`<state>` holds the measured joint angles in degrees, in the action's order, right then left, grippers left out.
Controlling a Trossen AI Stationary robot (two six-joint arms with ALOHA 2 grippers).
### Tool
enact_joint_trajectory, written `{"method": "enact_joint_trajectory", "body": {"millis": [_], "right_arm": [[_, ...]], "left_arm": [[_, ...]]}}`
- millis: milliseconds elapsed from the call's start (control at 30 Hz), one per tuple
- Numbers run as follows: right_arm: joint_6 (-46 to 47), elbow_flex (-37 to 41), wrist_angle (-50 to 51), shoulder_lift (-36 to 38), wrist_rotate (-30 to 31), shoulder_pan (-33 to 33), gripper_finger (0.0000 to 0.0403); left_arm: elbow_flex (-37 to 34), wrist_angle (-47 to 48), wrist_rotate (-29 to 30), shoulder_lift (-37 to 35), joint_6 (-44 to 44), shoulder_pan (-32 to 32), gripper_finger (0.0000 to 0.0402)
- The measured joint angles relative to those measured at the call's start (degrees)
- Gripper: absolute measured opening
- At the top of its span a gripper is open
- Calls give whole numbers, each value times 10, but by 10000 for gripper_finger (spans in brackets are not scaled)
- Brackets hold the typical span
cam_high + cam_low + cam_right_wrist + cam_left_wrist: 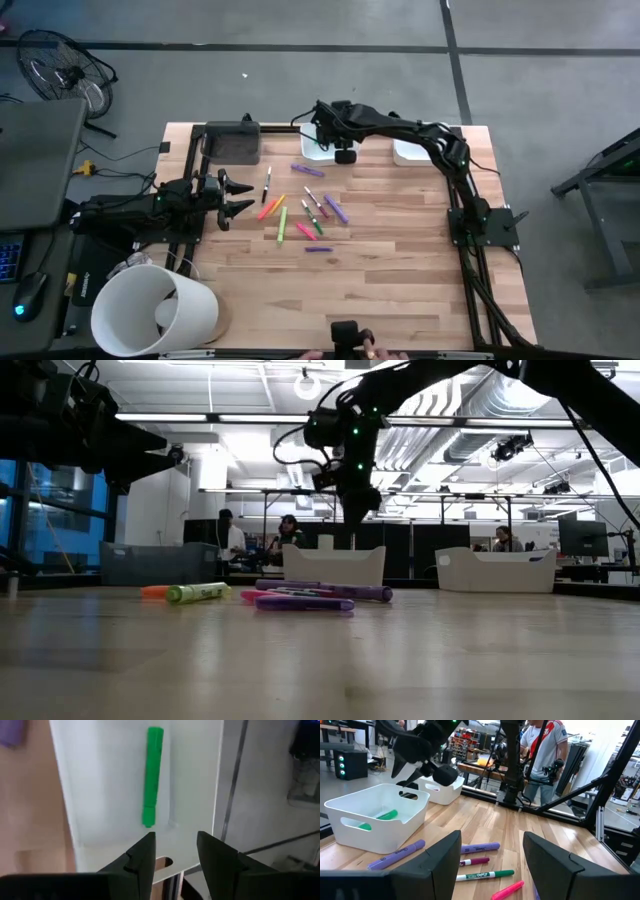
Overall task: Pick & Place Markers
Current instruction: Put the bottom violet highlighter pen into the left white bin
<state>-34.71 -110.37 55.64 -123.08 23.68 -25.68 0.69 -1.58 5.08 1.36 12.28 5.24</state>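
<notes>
The right pincer (173,851) hangs released and empty directly above the white tray (95,790), with one green marker (151,783) lying inside below it.

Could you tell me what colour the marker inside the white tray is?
Green marker, clearest in the right wrist view.

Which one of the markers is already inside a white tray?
The green marker lies alone in the white tray under the right gripper, whose fingers are open. All the other markers lie on the wooden table.
</notes>
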Motion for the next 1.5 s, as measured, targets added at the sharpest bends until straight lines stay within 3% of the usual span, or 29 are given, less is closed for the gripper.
{"method": "enact_joint_trajectory", "body": {"millis": [100, 333, 633, 867, 1067, 1500], "right_arm": [[57, 0, 19, 16, -9, 11, 133], [249, 0, 78, 45, -94, 48, 135], [441, 0, 132, 45, -110, 115, 136], [526, 16, 152, 45, -185, 155, 136], [585, 82, 123, 45, -241, 174, 136], [648, 194, -14, 44, -259, 190, 143]], "left_arm": [[0, 0, 0, 0, 0, 0, 211], [0, 0, 0, 0, 0, 0, 211], [0, 0, 0, 0, 0, 0, 211], [0, 0, 0, 0, 0, 0, 211], [0, 0, 0, 0, 0, 0, 211], [0, 0, 0, 0, 0, 0, 211]]}}
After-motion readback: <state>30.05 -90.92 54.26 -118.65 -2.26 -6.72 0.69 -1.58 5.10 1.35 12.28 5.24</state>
